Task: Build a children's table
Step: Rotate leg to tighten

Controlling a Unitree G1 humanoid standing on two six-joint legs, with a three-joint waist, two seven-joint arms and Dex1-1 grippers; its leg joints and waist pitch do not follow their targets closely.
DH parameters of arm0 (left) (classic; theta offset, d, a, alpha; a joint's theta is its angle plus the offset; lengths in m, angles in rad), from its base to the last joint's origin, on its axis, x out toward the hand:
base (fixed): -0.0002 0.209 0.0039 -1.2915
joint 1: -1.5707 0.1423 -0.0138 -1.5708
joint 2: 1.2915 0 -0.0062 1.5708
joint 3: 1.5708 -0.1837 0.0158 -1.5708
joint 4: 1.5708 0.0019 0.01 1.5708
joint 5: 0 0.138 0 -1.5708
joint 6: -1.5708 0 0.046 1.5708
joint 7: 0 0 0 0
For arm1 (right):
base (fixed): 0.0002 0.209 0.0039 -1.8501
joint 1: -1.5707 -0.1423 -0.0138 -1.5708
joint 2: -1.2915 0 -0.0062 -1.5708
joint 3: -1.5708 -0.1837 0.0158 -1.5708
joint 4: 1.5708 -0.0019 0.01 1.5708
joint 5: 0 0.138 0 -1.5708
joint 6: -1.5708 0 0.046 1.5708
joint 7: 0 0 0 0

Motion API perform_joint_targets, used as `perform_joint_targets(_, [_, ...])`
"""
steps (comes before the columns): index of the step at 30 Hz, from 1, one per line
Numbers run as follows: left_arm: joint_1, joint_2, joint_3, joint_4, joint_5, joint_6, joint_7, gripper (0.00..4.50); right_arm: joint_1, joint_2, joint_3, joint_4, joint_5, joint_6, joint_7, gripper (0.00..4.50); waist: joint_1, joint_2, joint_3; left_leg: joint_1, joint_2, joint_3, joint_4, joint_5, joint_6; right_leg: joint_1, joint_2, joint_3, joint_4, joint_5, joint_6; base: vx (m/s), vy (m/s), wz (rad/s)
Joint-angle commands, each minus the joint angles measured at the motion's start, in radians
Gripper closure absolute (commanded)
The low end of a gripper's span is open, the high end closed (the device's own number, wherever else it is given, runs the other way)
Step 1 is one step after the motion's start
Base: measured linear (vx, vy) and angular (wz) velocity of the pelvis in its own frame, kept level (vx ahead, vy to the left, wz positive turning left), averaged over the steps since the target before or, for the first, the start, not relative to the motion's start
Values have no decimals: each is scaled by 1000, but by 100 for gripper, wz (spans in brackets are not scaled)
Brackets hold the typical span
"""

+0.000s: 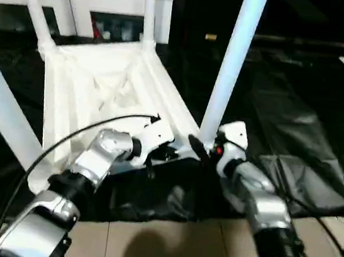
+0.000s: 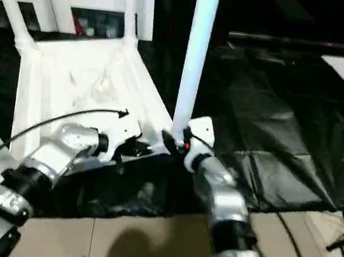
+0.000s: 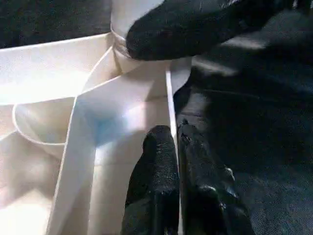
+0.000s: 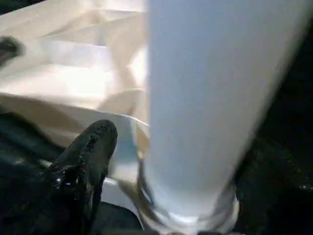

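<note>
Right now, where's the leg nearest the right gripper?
In the left eye view, the leg stands upright in the tabletop's near right corner socket, just left of the right gripper, with the left gripper on the rim beside it.

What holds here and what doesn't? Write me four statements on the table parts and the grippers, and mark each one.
1. The tabletop lies ribbed side up on the black-covered table. True.
2. The leg by the right gripper lies flat on the black cover. False: it stands upright in the tabletop's near corner socket.
3. The left gripper is shut at the tabletop's rim. True.
4. The left gripper holds a leg. False: its fingers are on the rim only.
</note>
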Motion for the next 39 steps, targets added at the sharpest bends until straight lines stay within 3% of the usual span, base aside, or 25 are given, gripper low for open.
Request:
perform_joint_targets(1, [-4,-16,-33,-69,-41,-59,-70,450,-4,-11,58,-12,17,-3,101,67,-11,8,-68,46,88,-50,-117,-654,-106,14,-59,65,-50,-361,-115,0,0,0])
perform_joint_targets(3, [11,12,-23,-97,-65,-50,-133,450,-11,-73,61,-4,27,-13,190,67,0,-2,-71,55,73,-30,-101,-603,-94,1,-76,84,-53,-368,-168,0,0,0])
perform_joint_targets(4, [15,22,-21,-104,-73,-52,-157,450,-15,-95,65,-1,32,-13,232,67,5,-10,-70,42,67,-22,-94,-532,-64,8,-82,96,-51,-384,-181,0,0,0])
perform_joint_targets(5, [21,39,-21,-115,-88,-51,-199,450,-21,-127,74,0,37,-14,303,67,11,-17,-71,38,66,-15,-89,-464,-36,7,-82,105,-47,-391,-187,0,0,0])
perform_joint_targets(7, [23,54,-22,-121,-96,-57,-233,450,-23,-159,89,-8,47,-4,386,67,19,-15,-78,34,70,-4,-85,-362,-9,9,-79,115,-35,-325,-210,0,0,0])
perform_joint_targets(8, [23,56,-22,-121,-97,-56,-238,450,-24,-163,91,-9,48,-4,395,67,20,-18,-80,29,68,-2,-83,-336,3,15,-74,116,-28,-297,-217,0,0,0])
perform_joint_targets(11, [22,72,-24,-125,-108,-57,-278,450,-27,-197,110,-19,65,14,487,67,38,-15,-86,33,72,12,-76,-268,36,11,-65,118,-16,-251,-239,38,-17,6])
perform_joint_targets(12, [20,79,-25,-122,-114,-59,-297,450,-30,-209,119,-17,67,12,518,92,41,-15,-90,27,73,13,-73,-221,47,14,-63,117,-4,-194,-253,59,-29,7])
perform_joint_targets(14, [15,98,-30,-117,-118,-66,-338,450,-44,-235,147,-3,64,-1,583,99,49,-18,-93,19,72,16,-66,-149,73,18,-61,115,10,-115,-270,0,0,0])
perform_joint_targets(17, [13,107,-34,-114,-116,-70,-356,450,-54,-240,154,13,57,-16,603,129,60,-17,-92,19,71,18,-62,-147,80,17,-64,117,11,-124,-274,0,0,0])
perform_joint_targets(22, [-2,110,-31,-91,-117,-76,-371,450,-63,-226,155,24,70,-7,634,176,62,-16,-87,24,76,15,-69,-214,32,15,-62,115,0,-241,-245,0,0,0])
perform_joint_targets(28, [-17,85,-14,-68,-97,-50,-290,450,-46,-203,127,15,88,2,579,185,62,-19,-87,27,76,16,-70,-232,14,13,-63,118,-3,-256,-236,0,0,0])
perform_joint_targets(32, [-63,0,13,-9,-43,16,-55,450,-38,-91,39,53,27,10,202,186,51,-23,-84,25,70,11,-71,-248,-12,12,-69,117,-16,-345,-206,0,0,0])
perform_joint_targets(35, [-73,-61,14,-14,-29,56,35,450,-23,-8,9,34,16,36,42,186,43,-29,-87,19,68,5,-73,-243,-20,18,-70,113,-19,-381,-178,0,0,0])
perform_joint_targets(36, [-73,-70,13,-16,-27,62,48,450,-20,4,9,27,12,39,26,187,39,-26,-86,22,69,8,-72,-240,-17,12,-69,116,-20,-363,-180,0,0,0])
perform_joint_targets(38, [-75,-94,9,-23,-19,77,82,450,-7,40,11,5,12,51,-6,187,34,-29,-88,19,67,9,-71,-226,-4,15,-64,114,-17,-327,-185,0,0,0])
perform_joint_targets(39, [-76,-127,5,-29,-8,87,127,450,7,89,19,-20,6,67,-55,187,33,-25,-89,19,68,10,-71,-210,5,14,-63,116,-14,-297,-190,0,0,0])
